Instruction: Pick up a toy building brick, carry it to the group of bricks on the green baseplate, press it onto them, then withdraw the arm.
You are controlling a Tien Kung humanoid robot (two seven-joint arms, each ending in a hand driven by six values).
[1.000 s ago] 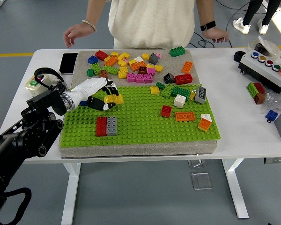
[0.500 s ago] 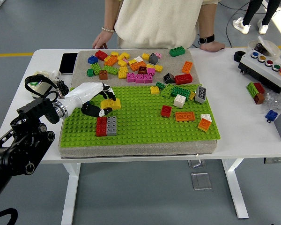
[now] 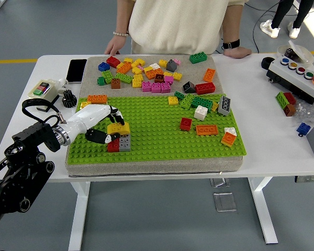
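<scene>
My left hand (image 3: 107, 127) reaches in from the left over the green baseplate (image 3: 157, 138) and is shut on a yellow brick (image 3: 118, 128). The yellow brick sits right on top of the red brick (image 3: 113, 146) and grey brick (image 3: 125, 143) pair near the plate's front left. My thumb lies low against the red brick; the other fingers curl over the yellow brick's far side. Loose bricks (image 3: 146, 73) in many colours lie on the grey mat beyond the plate. The right arm is out of sight.
An orange brick (image 3: 97, 99) lies at the plate's far left. More bricks (image 3: 204, 112) stand on its right half. A phone (image 3: 76, 70) and a small box (image 3: 43, 89) lie left. A button box (image 3: 298, 73) stands right. A person leans both hands (image 3: 113, 48) on the far edge.
My left hand has carried the yellow brick toward me and down onto the red and grey pair. The person's hands came to rest on the table's far edge.
</scene>
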